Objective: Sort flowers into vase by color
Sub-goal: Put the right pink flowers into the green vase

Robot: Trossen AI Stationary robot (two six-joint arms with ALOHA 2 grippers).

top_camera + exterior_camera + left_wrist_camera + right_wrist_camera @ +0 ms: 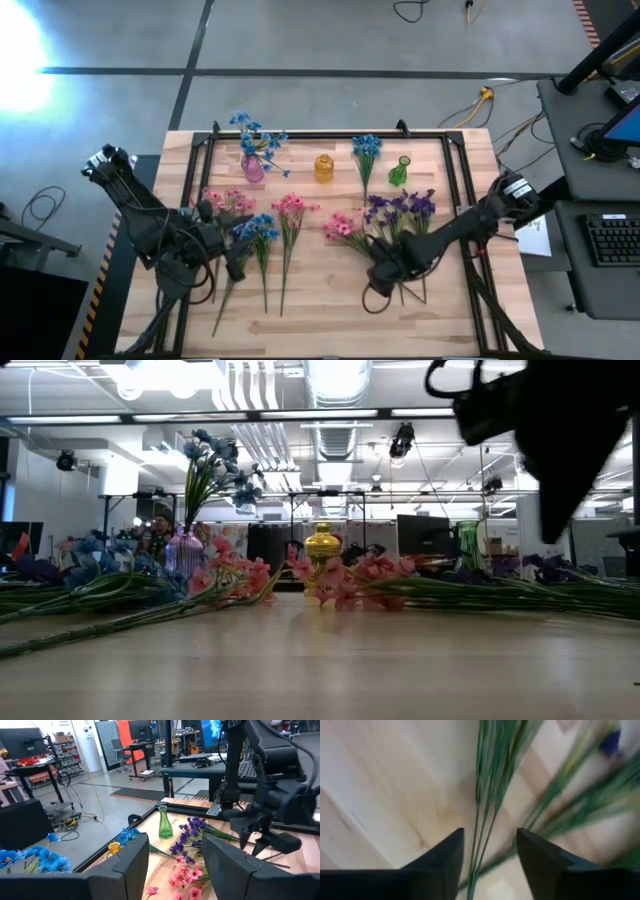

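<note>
Flowers are lying in loose bunches across the middle of the wooden table, with one blue sprig already standing in the pink vase near the far edge. The right gripper is hovering low over a bundle of green stems toward the right edge, its fingers standing partly apart with the stems running between them, not clamped. The left gripper is waiting near the left edge, fingers apart and holding nothing. The step in hand appears to be picking a stem from the pink flowers. The next move calls for closing on the stems, lifting, then carrying them to a vase, perhaps the green vase.
</note>
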